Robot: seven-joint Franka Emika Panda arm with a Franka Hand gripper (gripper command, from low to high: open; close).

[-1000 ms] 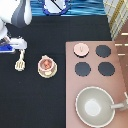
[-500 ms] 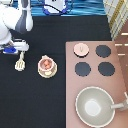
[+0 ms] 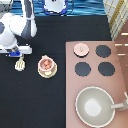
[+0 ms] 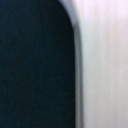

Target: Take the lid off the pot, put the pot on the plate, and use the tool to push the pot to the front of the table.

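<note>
The pale-pink pot (image 3: pixel 46 64), reddish-orange inside and uncovered, sits on the cream plate (image 3: pixel 47 73) left of the stove. Its lid (image 3: pixel 81 48) lies on the stove's upper-left burner. The cream-white tool (image 3: pixel 20 64) lies on the black table (image 3: pixel 50 105), to the exterior view's left of the plate. My gripper (image 3: pixel 19 55) hangs right over the tool's handle end, at or almost touching it. The wrist view shows only dark tabletop (image 4: pixel 35 65) beside a pale blurred surface that I cannot identify.
A brown stove panel (image 3: pixel 119 75) with black burners (image 3: pixel 103 51) fills the exterior view's right. A large grey sink basin with a tap is at its bottom. The white arm (image 3: pixel 17 25) reaches down from the top left.
The gripper has shifted a little to the right and down, closer over the tool's handle. The tool, pot, plate and lid have not moved.
</note>
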